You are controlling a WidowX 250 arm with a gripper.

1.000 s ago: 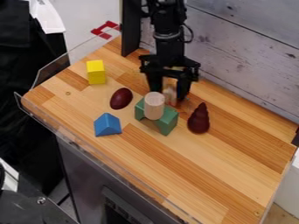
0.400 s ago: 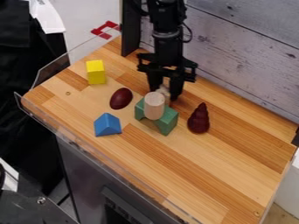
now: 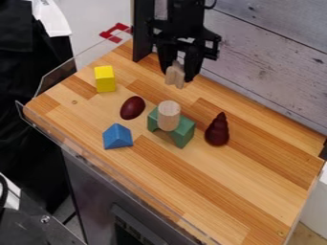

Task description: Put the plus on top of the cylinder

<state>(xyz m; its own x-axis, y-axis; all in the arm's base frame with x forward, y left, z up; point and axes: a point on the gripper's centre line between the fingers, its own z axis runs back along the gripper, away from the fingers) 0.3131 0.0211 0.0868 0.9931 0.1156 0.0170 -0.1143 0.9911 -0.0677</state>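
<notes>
My gripper (image 3: 177, 74) hangs over the back of the wooden table, shut on the pale wooden plus (image 3: 175, 76), which is held up off the surface. The light wooden cylinder (image 3: 168, 116) stands upright on the green arch block (image 3: 182, 130), in front of the gripper and lower down. The plus and the cylinder are apart.
A yellow block (image 3: 104, 79) and a dark red egg (image 3: 133, 107) lie to the left, with a blue triangular block (image 3: 117, 136) nearer the front. A dark red cone-like piece (image 3: 218, 130) stands right of the arch. A wall (image 3: 268, 62) rises behind.
The fingers have closed on the plus, and my gripper has risen with it from behind the green arch, toward the back. The cylinder and other blocks have stayed put.
</notes>
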